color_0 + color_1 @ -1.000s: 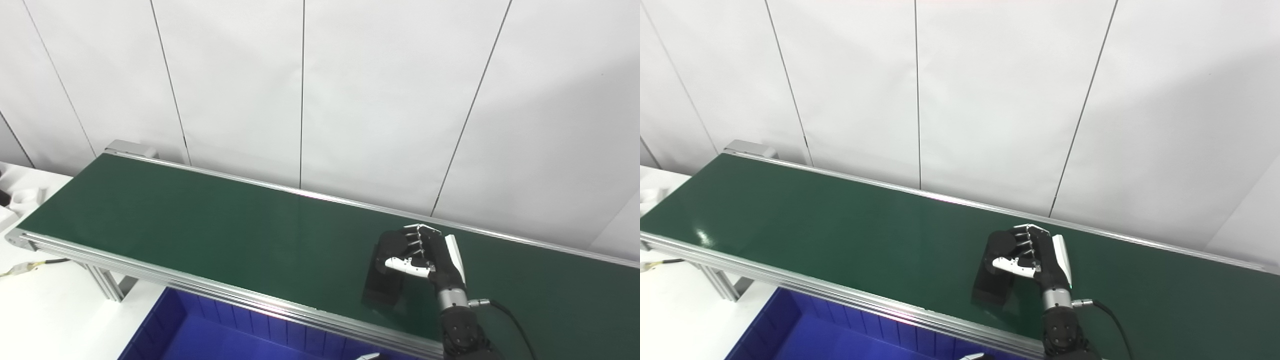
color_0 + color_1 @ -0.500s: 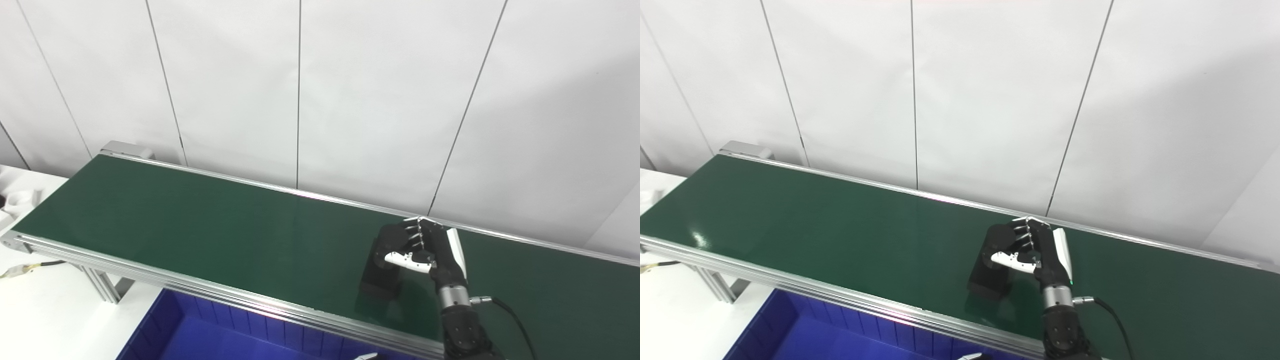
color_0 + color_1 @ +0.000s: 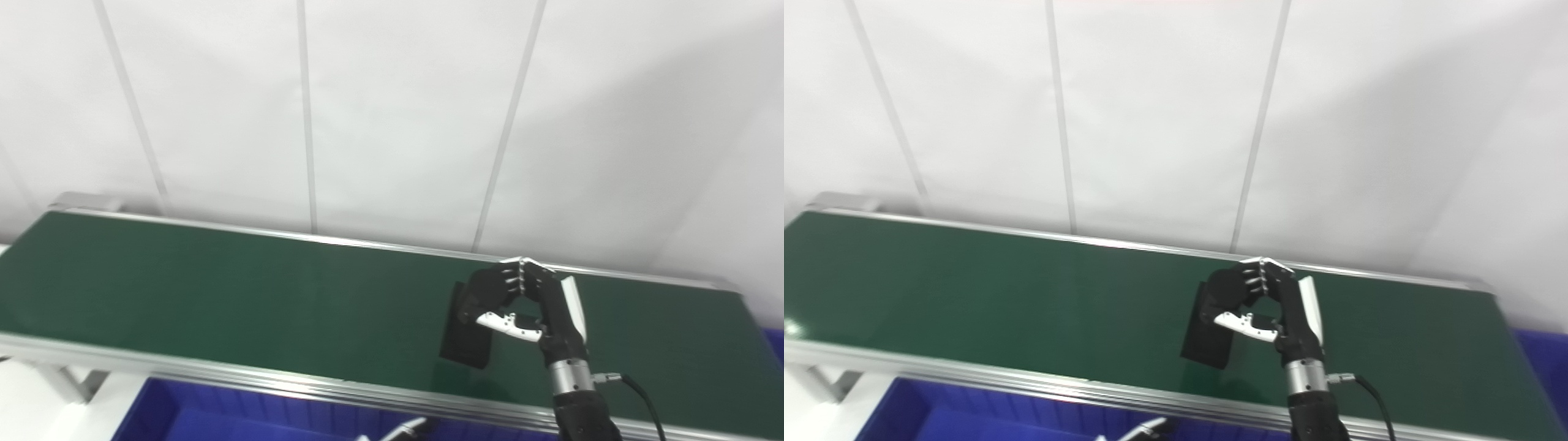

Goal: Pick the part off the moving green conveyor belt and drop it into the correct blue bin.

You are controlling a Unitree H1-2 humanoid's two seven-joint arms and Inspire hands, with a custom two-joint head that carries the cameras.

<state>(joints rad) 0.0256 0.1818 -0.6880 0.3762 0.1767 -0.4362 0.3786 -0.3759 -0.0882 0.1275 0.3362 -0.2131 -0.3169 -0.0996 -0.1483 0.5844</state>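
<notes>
The right hand (image 3: 527,306) is curled over the top end of the black part (image 3: 467,334), fingers on the far side and thumb (image 3: 511,326) across the near side — clamped on it above the green conveyor belt (image 3: 245,306). The part is a flat dark slab, its long axis running from the hand down toward the belt's near rail (image 3: 343,389), slightly tilted. A blue bin (image 3: 184,419) sits below that rail; another blue bin (image 3: 1540,355) shows past the belt's right end. Of the left hand only pale fingertips (image 3: 401,429) show at the bottom edge — its state cannot be told.
</notes>
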